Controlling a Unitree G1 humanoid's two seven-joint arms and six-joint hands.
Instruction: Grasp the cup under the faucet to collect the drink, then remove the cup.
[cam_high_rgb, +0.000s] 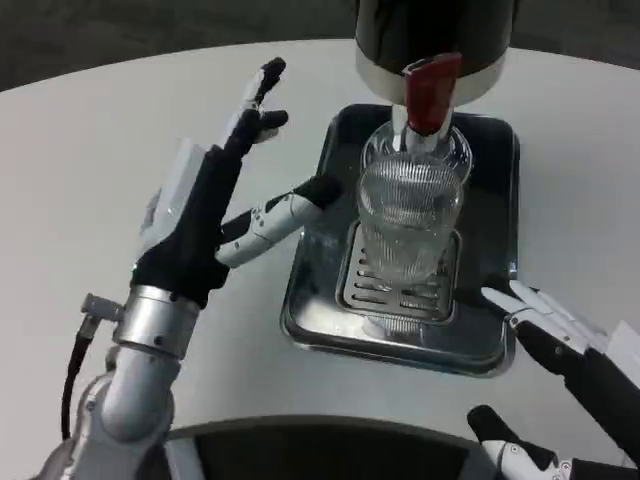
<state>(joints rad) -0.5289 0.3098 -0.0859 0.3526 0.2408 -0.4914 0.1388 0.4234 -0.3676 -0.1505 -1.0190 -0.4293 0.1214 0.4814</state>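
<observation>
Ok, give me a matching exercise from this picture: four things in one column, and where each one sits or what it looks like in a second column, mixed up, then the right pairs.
Things:
1. glass cup
2. red lever
3. left robot hand
4. right robot hand

Descriptions:
A. open, at the tray's lower right corner
B. on the dispenser's front, above the cup
C. clear and ribbed, standing on the tray's slotted grate
D. open, fingers spread, just left of the cup

Pairs: 1-C, 2-B, 3-D, 4-A
</observation>
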